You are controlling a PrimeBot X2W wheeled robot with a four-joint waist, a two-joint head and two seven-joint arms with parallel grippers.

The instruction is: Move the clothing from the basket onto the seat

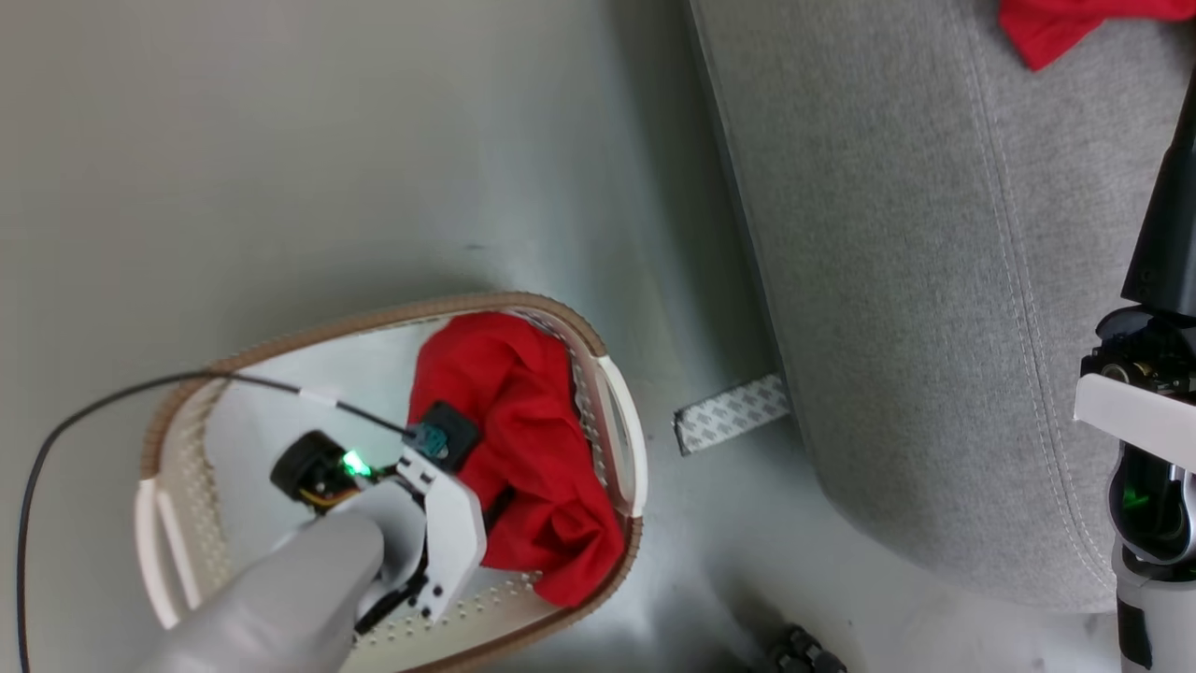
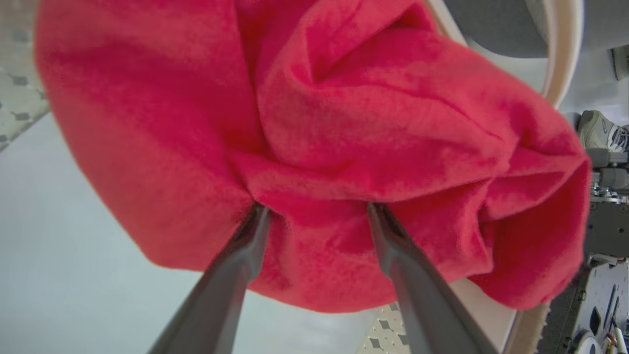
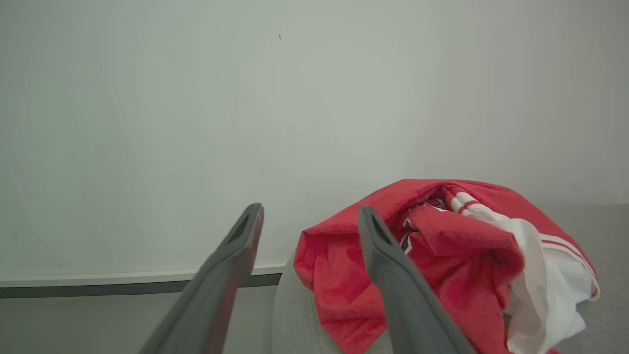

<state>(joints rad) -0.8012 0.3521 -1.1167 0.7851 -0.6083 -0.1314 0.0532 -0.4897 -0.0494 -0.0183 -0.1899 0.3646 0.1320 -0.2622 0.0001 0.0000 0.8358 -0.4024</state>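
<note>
The red garment lies bunched in the basket, heaped against the side nearer the seat. The left gripper reaches down into the basket with its jaws spread wide. Both fingers have their tips pressed into the cloth, and a thick fold bulges between them. The jaws have not closed on it, so the fabric is touched, not pinched. Beyond the fingertips the garment rises in deep creases, and to either side of the fingers the basket's pale bottom and perforated wall show. A second garment, red with white bands and thin red stripes, sits crumpled on the seat just past the right gripper, to the outer side of one finger. That gripper hangs over the seat's rounded edge with its jaws equally wide, nothing between them, pointing towards a plain pale wall. On the floor between basket and seat lies a patterned strip.
</note>
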